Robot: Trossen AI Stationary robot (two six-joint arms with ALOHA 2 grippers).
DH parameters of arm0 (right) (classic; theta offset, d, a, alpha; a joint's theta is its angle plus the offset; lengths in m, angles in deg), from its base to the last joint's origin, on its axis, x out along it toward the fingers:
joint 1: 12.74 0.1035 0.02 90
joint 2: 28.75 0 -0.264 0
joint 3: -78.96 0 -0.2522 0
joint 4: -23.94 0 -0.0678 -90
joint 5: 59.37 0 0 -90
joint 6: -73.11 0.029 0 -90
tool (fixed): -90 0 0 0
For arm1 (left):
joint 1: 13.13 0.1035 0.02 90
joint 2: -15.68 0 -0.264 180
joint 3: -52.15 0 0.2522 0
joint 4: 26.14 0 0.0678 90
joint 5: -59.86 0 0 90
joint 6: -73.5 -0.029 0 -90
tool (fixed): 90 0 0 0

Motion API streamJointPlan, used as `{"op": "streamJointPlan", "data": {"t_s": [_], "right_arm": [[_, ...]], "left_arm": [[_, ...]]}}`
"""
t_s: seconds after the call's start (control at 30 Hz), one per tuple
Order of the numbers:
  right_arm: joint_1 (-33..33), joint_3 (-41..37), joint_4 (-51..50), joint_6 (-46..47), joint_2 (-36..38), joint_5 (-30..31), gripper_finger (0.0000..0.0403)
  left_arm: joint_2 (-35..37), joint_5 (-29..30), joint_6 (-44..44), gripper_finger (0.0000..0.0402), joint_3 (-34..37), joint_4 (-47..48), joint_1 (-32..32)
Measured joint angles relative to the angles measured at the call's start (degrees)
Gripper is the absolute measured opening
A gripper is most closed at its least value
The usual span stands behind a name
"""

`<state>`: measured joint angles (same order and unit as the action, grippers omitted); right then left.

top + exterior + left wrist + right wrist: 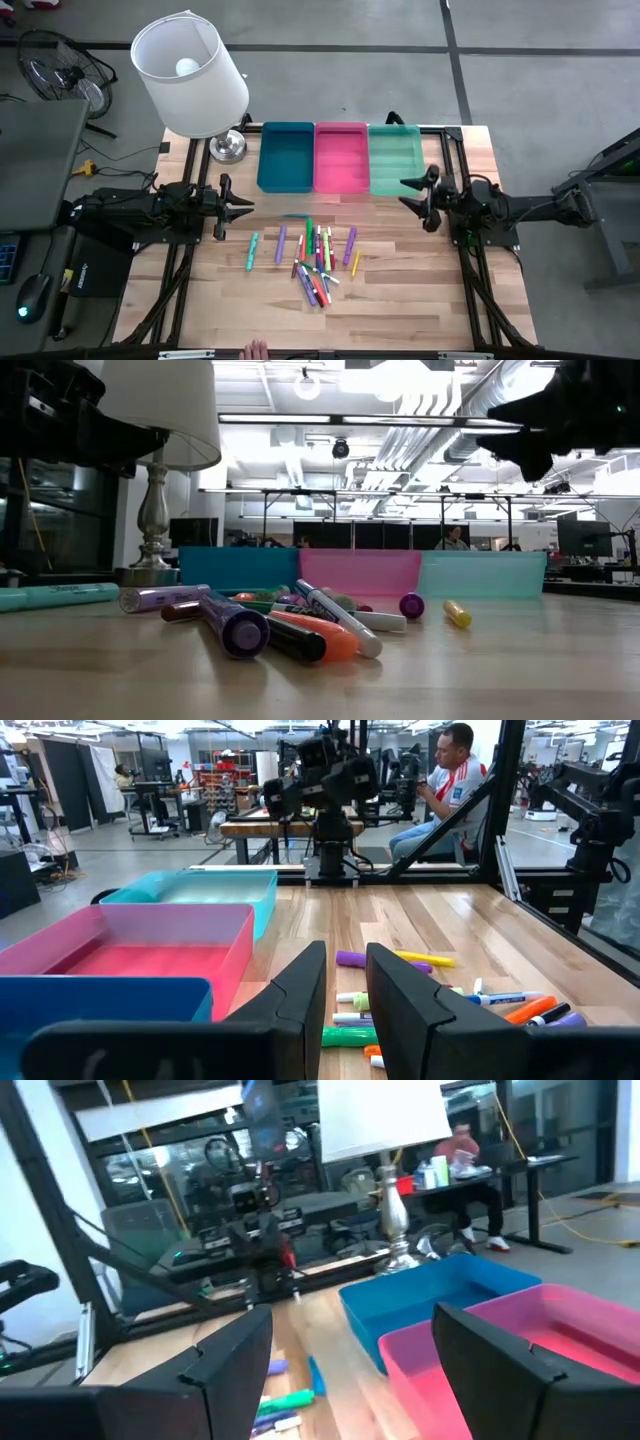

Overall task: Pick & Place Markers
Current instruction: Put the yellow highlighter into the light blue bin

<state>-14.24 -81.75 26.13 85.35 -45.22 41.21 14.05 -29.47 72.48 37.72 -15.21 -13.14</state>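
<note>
Beyond the table, in each wrist view: a seated person (455, 780).

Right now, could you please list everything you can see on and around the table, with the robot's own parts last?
markers: about fifteen, mixed colours, loose heap at mid-table; a teal one lies apart on the left
trays: three side by side at the far edge, blue, pink, green
lamp: one, white shade, silver base, far left corner
table: one, light wood
fan: one, dark, on the floor beyond the lamp
people: at least two, seated in the room around
left tool: dark, narrowly parted, holding nothing, left of the heap
right tool: dark, open, by the green tray
</note>
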Motion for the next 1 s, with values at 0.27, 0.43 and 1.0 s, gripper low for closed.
{"op": "streamJointPlan", "data": {"t_s": [0.27,0.43,1.0], "right_arm": [[0.0,16.1,-10.8,-3.1,-16.3,0.8,0.0263],[0.0,26.0,-20.3,-0.5,-28.2,2.8,0.0263],[-4.1,33.4,-34.0,22.2,-49.8,-2.9,0.0263]], "left_arm": [[0.0,0.0,0.0,0.0074,0.0,0.0,0.0],[0.0,0.0,0.0,0.0074,0.0,0.0,0.0],[0.0,0.0,0.0,0.0074,0.0,0.0,0.0]]}}
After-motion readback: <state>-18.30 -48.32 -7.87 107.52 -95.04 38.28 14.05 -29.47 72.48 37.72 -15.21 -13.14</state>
